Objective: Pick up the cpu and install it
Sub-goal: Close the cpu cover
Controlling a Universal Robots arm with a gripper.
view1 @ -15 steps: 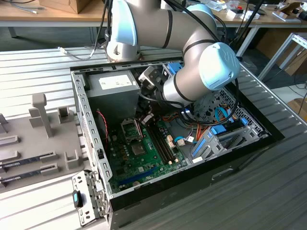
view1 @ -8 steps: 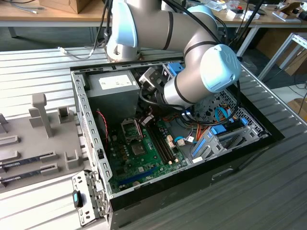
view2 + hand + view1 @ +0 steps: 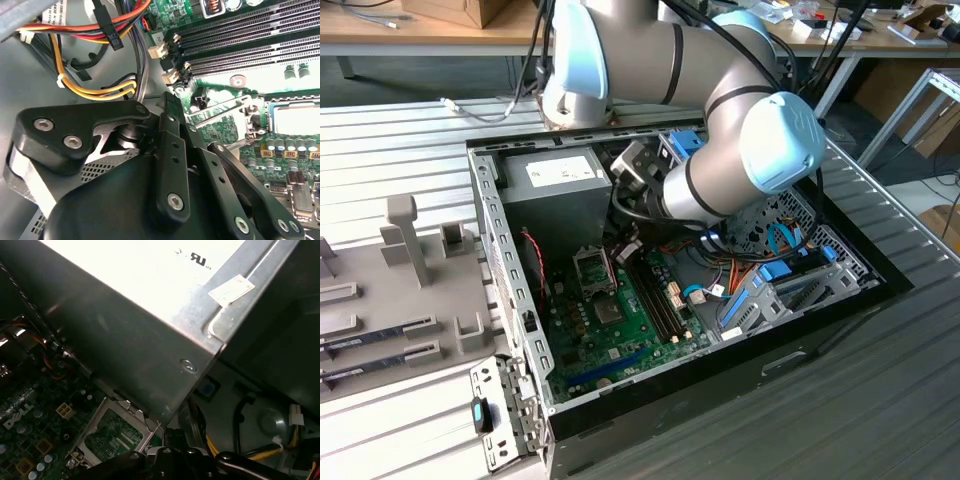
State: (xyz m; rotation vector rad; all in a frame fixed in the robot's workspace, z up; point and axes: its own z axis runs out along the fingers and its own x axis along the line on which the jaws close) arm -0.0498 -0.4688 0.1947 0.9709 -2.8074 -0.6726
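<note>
Inside computer case (image 3: 500,240) | cpu (image 3: 295,120) in socket | claw (image 3: 625,250) above

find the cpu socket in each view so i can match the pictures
Exterior view: the cpu socket sits on the green board, beside the grey power supply box.
Second wrist view: the cpu socket lies next to the long memory slots.
First wrist view: the cpu socket lies just past the power supply box's edge.
Shared landmark: the green board around it.

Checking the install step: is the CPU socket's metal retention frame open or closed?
Open. In the second wrist view the frame is swung up off the socket, whose pale square face lies uncovered.
</note>
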